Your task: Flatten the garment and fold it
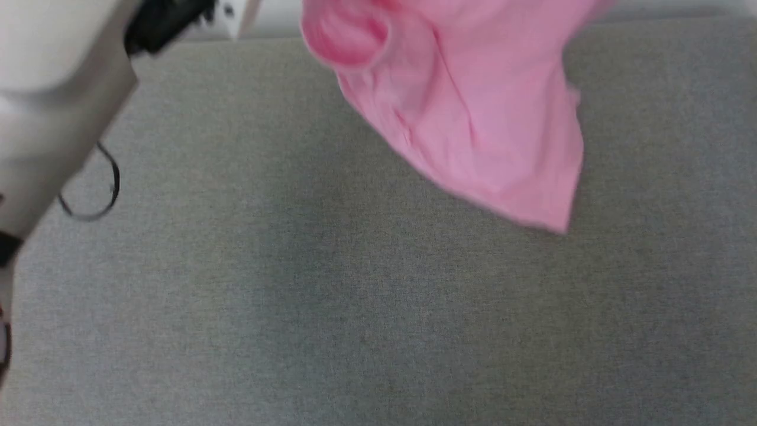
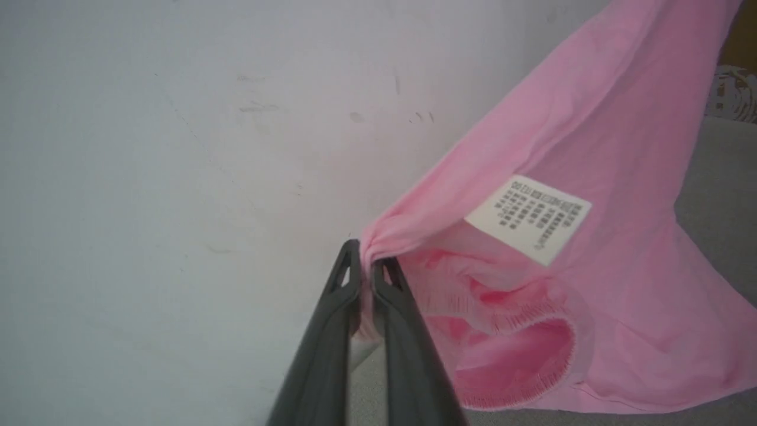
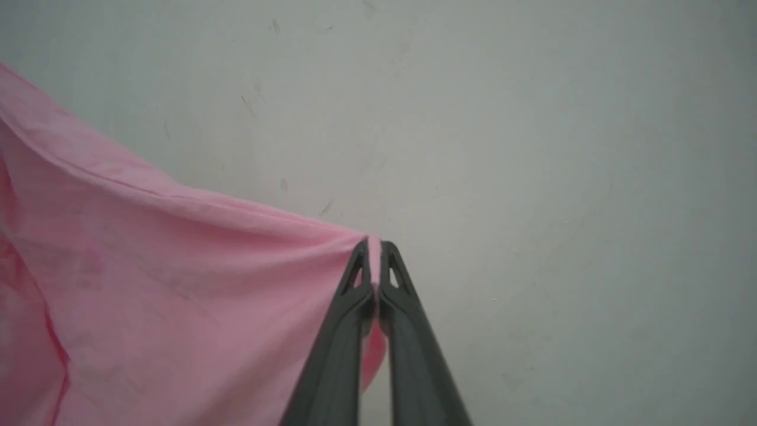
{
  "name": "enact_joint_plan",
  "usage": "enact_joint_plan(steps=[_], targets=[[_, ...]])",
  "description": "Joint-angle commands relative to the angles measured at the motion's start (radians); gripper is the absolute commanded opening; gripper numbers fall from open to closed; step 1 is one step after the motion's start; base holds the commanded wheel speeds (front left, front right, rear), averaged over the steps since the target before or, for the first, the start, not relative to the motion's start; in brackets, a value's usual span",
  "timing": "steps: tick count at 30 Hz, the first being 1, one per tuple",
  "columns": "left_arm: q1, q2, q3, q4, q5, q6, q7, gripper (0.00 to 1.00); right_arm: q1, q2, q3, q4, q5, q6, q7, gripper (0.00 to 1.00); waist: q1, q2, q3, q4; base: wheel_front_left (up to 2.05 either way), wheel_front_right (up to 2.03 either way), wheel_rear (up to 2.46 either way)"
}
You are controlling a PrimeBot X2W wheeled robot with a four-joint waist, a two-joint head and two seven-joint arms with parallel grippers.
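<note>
The bright pink garment (image 1: pixel 473 118) hangs in the air above the grey table (image 1: pixel 331 307), its lowest corner dangling at the right of the head view. In the left wrist view my left gripper (image 2: pixel 368 259) is shut on a bunched edge of the garment (image 2: pixel 591 284); a white printed label (image 2: pixel 529 218) and the ruffled elastic band (image 2: pixel 520 361) hang just beyond its fingers. In the right wrist view my right gripper (image 3: pixel 374 255) is shut on another corner of the garment (image 3: pixel 177 284), and the cloth stretches away to the left.
A pale forearm (image 1: pixel 53 100) with a thin dark cable loop (image 1: pixel 94 189) crosses the upper left of the head view. A plain whitish wall (image 3: pixel 532 148) stands close behind both grippers. The grey table surface spreads wide beneath the hanging cloth.
</note>
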Motion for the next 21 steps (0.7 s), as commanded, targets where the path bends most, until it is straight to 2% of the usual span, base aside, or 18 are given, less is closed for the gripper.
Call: enact_joint_plan(steps=[1, 8, 14, 17, 21], targets=[[-0.031, -0.009, 0.009, 0.011, 0.016, 0.007, -0.015, 0.0, -0.034, 0.01, -0.018, 0.009, -0.015, -0.002, -0.002, 0.0, 0.0001, 0.0, 0.048, -0.001, 0.0, 0.0, 0.0], [-0.244, -0.035, 0.078, 0.091, 0.081, 0.055, -0.132, 0.0, -0.264, 0.056, -0.126, 0.048, -0.13, -0.002, -0.003, 0.0, 0.0001, 0.0, 0.176, -0.008, 0.0, 0.0, 0.0], [-0.376, -0.069, 0.132, 0.135, 0.1, 0.083, -0.236, 0.0, -0.435, 0.09, -0.17, 0.075, -0.211, -0.002, 0.001, 0.0, 0.0001, 0.0, 0.259, -0.001, 0.0, 0.0, 0.0], [-0.395, -0.073, 0.134, 0.153, 0.109, 0.083, -0.265, 0.0, -0.467, 0.107, -0.18, 0.088, -0.227, -0.002, -0.004, 0.0, 0.0001, 0.0, 0.282, 0.001, 0.0, 0.0, 0.0], [-0.333, -0.076, 0.129, 0.186, 0.092, 0.077, -0.295, 0.0, -0.411, 0.133, -0.178, 0.108, -0.203, -0.002, -0.019, 0.0, 0.0001, 0.0, 0.288, 0.004, 0.0, 0.0, 0.0]])
